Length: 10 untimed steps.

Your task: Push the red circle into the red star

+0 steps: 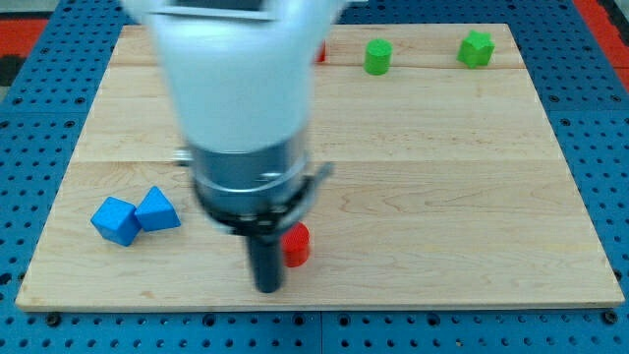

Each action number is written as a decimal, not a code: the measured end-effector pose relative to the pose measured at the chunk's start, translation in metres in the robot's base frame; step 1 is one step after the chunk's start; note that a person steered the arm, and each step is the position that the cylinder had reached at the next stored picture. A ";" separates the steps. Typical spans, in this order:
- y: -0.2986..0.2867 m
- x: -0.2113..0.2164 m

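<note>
The red circle (297, 245) is a short red cylinder near the bottom middle of the wooden board (442, 177). My tip (267, 289) rests on the board just left of and slightly below it, touching or nearly touching its left side. A small red piece (320, 52) shows at the top edge, mostly hidden behind the arm; it may be the red star, but its shape cannot be made out. The arm's white and grey body (241, 108) covers the upper left middle of the board.
Two blue blocks sit at the left: a blue cube-like block (115, 220) touching a blue triangular block (157, 209). A green cylinder (378, 56) and a green block (476, 48) sit along the top edge. A blue pegboard surrounds the board.
</note>
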State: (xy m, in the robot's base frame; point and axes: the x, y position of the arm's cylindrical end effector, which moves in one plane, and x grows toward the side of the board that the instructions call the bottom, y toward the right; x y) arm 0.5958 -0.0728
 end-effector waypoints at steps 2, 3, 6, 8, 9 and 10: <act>-0.017 -0.057; -0.017 -0.067; -0.018 -0.045; 0.009 0.000; 0.025 0.017; 0.042 -0.008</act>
State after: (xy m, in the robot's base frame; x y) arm 0.5873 -0.0305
